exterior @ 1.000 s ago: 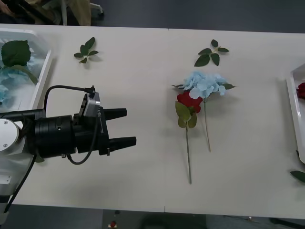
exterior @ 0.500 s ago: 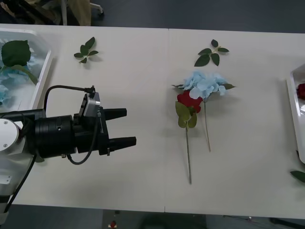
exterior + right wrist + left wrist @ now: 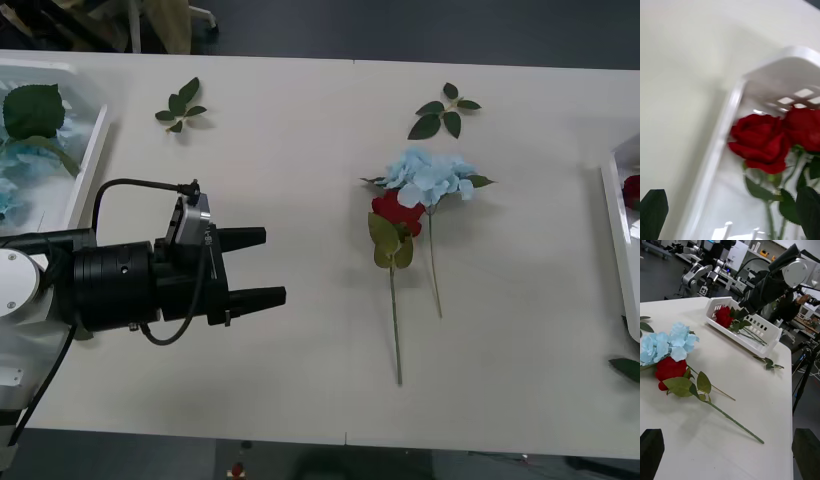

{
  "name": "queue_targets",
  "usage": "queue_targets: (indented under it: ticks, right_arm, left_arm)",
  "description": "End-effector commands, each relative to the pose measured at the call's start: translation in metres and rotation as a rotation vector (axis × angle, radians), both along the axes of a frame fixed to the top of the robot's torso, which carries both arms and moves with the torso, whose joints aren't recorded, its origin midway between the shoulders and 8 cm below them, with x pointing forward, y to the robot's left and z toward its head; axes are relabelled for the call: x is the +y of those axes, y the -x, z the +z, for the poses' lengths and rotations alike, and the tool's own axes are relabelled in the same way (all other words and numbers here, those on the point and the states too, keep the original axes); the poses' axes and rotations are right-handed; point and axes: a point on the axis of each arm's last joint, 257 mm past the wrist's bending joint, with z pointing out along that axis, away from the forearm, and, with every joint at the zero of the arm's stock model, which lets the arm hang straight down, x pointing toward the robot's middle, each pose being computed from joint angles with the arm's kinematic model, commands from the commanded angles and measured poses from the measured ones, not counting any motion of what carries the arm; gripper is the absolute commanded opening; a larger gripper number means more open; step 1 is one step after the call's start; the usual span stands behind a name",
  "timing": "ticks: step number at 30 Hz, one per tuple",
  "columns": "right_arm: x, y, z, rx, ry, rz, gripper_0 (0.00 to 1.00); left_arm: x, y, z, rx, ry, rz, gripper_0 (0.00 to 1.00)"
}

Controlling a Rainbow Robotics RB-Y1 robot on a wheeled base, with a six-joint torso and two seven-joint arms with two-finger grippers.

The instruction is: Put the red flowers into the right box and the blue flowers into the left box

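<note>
Across the last second nothing on the pale surface [image 3: 300, 130] has shifted in the front view, but the sorting is likely still going on at the right box, not paused. The left box [image 3: 95, 150] at the far left edge already holds blue flowers [image 3: 15, 160] with a big leaf. The right box [image 3: 612, 200] at the far right edge holds red flowers [image 3: 760, 144], two heads lying side by side inside its rim. The left gripper [image 3: 255, 267] stays parked low over the surface, left of centre and well apart from any stem. Its black fingers are spread wide with nothing between them. The right gripper [image 3: 738, 314] hangs over the right box among the rose leaves. Its fingers sit at the corners of its own wrist view, which suggests they are apart and have let the roses go. Two flowers are still unsorted mid-surface, a blue flower [image 3: 430, 175] and a red rose [image 3: 397, 212], heads touching and stems trailing toward the robot. Two loose leaf sprigs [image 3: 180, 105] lie farther back.
</note>
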Motion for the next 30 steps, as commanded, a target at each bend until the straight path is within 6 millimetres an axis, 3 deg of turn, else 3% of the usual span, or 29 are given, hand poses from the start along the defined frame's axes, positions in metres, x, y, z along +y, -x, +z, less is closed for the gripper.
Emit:
queue_targets:
  ticks: [1, 12, 18, 27, 30]
  right_arm:
    - [0.043, -0.001, 0.037, -0.029, -0.116, 0.001, 1.00]
    - [0.156, 0.031, 0.034, 0.068, -0.353, -0.006, 1.00]
    - [0.206, 0.039, 0.026, 0.114, -0.445, 0.011, 1.00]
    - [0.278, 0.018, 0.011, 0.164, -0.525, 0.021, 1.00]
    - [0.294, 0.007, 0.007, 0.164, -0.524, 0.033, 1.00]
  left_arm:
    - [-0.004, 0.002, 0.012, -0.057, -0.010, -0.028, 1.00]
    - [-0.004, 0.002, 0.012, -0.057, -0.010, -0.028, 1.00]
    - [-0.004, 0.002, 0.012, -0.057, -0.010, -0.028, 1.00]
    - [-0.004, 0.002, 0.012, -0.057, -0.010, -0.028, 1.00]
    - [-0.004, 0.002, 0.012, -0.057, -0.010, -0.028, 1.00]
